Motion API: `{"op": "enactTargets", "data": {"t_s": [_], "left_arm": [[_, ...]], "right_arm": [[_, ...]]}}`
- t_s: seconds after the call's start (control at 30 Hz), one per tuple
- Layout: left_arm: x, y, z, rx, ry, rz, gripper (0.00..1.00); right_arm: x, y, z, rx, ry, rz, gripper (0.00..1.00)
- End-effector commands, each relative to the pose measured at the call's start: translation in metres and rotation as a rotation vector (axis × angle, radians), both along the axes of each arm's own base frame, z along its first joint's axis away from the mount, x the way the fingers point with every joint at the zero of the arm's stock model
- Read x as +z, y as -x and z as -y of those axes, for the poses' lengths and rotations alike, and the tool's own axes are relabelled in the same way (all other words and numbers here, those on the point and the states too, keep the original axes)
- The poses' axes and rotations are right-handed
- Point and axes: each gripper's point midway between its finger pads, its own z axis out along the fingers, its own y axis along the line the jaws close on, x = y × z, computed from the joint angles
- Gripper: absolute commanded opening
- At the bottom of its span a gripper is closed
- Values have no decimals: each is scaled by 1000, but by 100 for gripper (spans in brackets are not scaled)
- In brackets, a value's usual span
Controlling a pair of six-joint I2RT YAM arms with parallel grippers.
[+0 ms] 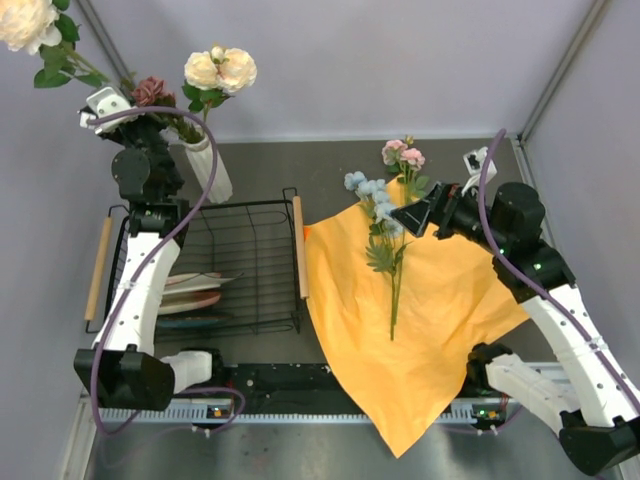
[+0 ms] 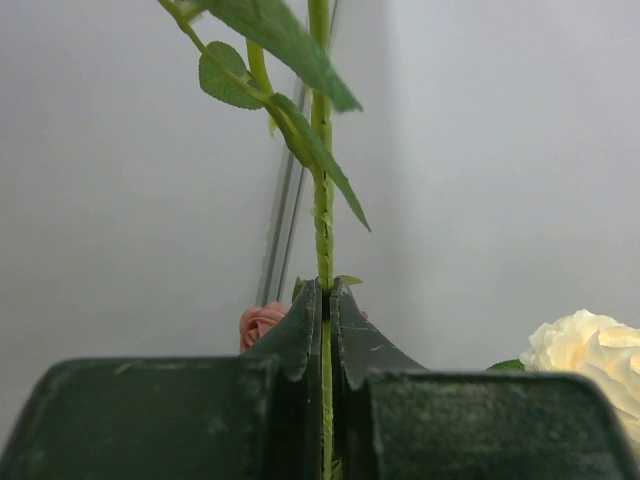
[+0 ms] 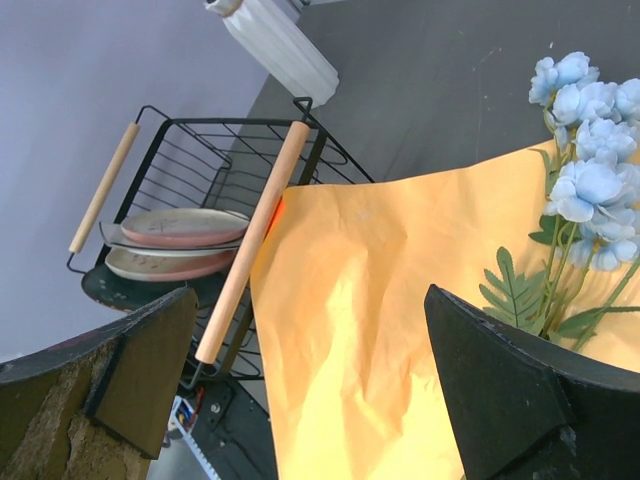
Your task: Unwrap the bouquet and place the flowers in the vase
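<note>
**Left jaws pinched on a stem, right jaws agape over the paper**

In the left wrist view the stem (image 2: 322, 210) runs out of the top of the picture, so its bloom is cut off, and its lower end disappears between the fingers. From overhead a cream rose (image 1: 22, 22), half cropped at the corner, seems to top it. The left gripper (image 2: 327, 298) is clamped tight on that stem, its arm reared up tall. The vase (image 1: 207, 168) stands just below and beside these jaws.

The right gripper (image 3: 310, 350) is spread wide and holds nothing. Its arm reaches forward, well above the table. The orange paper (image 1: 420, 310) lies flat beneath the jaws, and the blue flowers (image 3: 590, 180) lie just beyond the right finger. The dish rack (image 3: 200, 180) is off to the left.
</note>
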Motion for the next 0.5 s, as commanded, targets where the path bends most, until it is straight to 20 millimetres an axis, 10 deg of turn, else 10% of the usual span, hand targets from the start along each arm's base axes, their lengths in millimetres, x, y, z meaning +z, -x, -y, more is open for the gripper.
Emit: {"op": "enactTargets", "data": {"t_s": [0.0,0.47], "left_arm": [[38,9,7,-58,9,116,0],[12,-26,7,-62,-3,54,0]], "right_arm": [[3,1,2,-7,4,22,98],[1,1,2,-11,8,11,98]]}}
